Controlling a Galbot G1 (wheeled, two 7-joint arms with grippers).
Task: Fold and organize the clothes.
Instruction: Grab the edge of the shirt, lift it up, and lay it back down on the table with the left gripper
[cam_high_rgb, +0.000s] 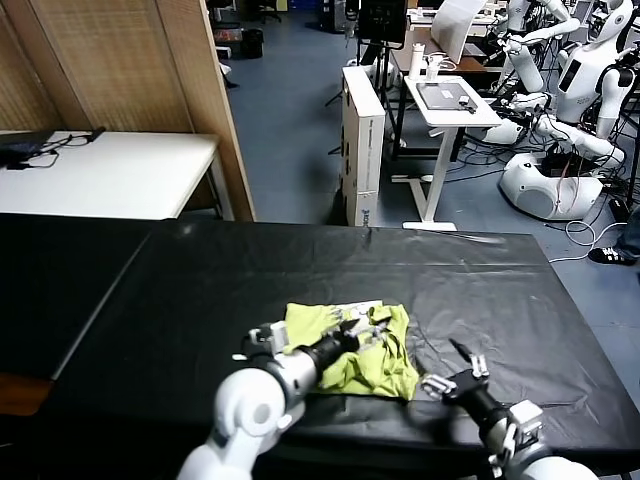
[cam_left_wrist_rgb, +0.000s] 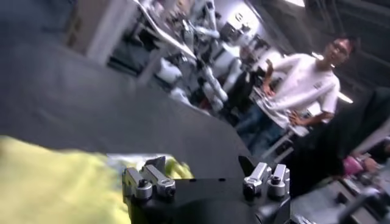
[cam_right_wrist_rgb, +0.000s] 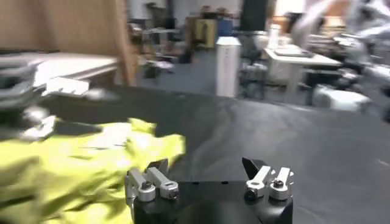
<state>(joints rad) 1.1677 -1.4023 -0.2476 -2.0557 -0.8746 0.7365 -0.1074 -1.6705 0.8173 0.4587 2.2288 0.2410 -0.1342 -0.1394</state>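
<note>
1. Cotton jersey like this T-shirt (cam_high_rgb: 352, 352) should handle as light, limp and non-slippery; it will sag and bunch wherever it is unsupported, so I would pinch it at an outer hem, sleeve edge or corner and not in the middle of the heap.
2. Left gripper (cam_high_rgb: 362, 330) sits over the shirt's upper middle, its fingers spread wide with nothing clamped between them; in the left wrist view (cam_left_wrist_rgb: 204, 173) the yellow cloth lies just beside 1 finger, not in the gap.
3. T-shirt, lime yellow-green, lies crumpled in a rough, partly folded bundle on the black table (cam_high_rgb: 200, 290), near the front edge and about centre; a pale printed patch shows at its far edge. Deep wrinkles cross it, and the edge nearest the robot is ragged.
4. Right gripper (cam_high_rgb: 453, 372) hovers well above bare table just beside the shirt's right corner, fingers fully apart and empty; the right wrist view (cam_right_wrist_rgb: 207, 173) shows the cloth off to 1 side.
</note>
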